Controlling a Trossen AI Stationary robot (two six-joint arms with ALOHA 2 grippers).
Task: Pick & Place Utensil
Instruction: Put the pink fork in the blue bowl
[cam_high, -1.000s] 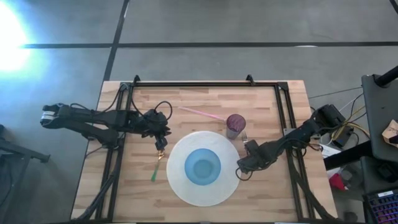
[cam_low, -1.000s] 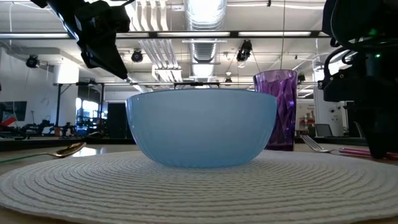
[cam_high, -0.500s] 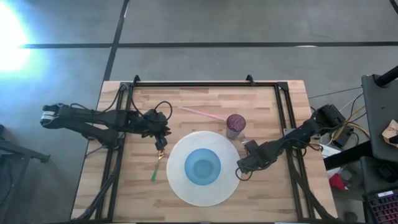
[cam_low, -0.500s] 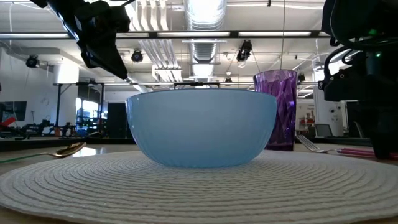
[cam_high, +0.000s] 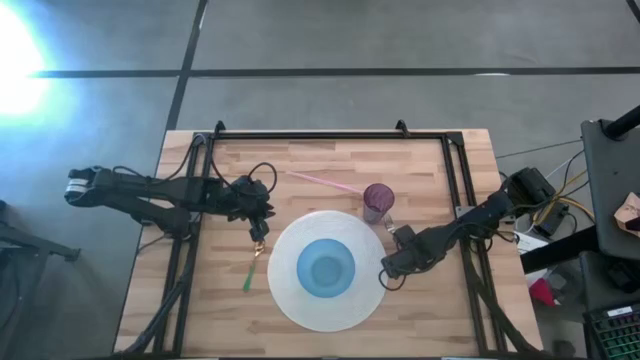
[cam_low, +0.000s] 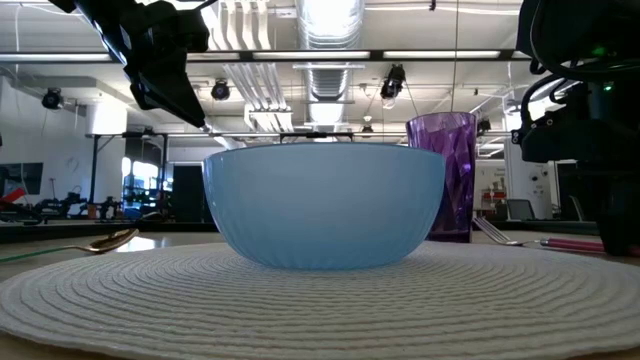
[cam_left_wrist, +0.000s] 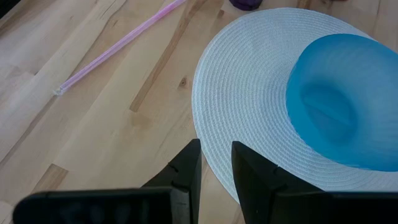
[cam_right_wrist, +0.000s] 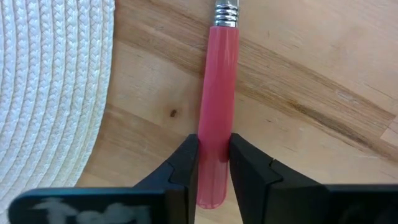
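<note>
At the middle of the round white mat (cam_high: 322, 270) sits a blue bowl (cam_high: 326, 268), and nothing shows inside it from above. Just off the mat's far right edge stands a purple cup (cam_high: 378, 201); its inside looks dark from overhead, so whether it holds anything cannot be told. Both stand upright on the wooden counter (cam_high: 300, 160).

Right beside the mat, touching the counter, the right claw (cam_right_wrist: 210, 165) has its two dark fingers (cam_right_wrist: 185, 163) pressed against the pink handle of a fork (cam_right_wrist: 217, 106), gripping it near the handle's end. The fork lies flat on the wood, its metal end pointing toward the cup; in the level view its tines (cam_low: 497, 232) show just beside the cup's base.

Left of the mat, the left claw (cam_left_wrist: 216, 163) hangs above the mat's rim with a narrow gap between its fingers and nothing held. Below it, just off the mat's left edge, lies a spoon (cam_high: 252, 268) with a green handle and gold bowl. A pink straw (cam_high: 322, 182) lies on the wood beyond the mat, left of the cup.
</note>
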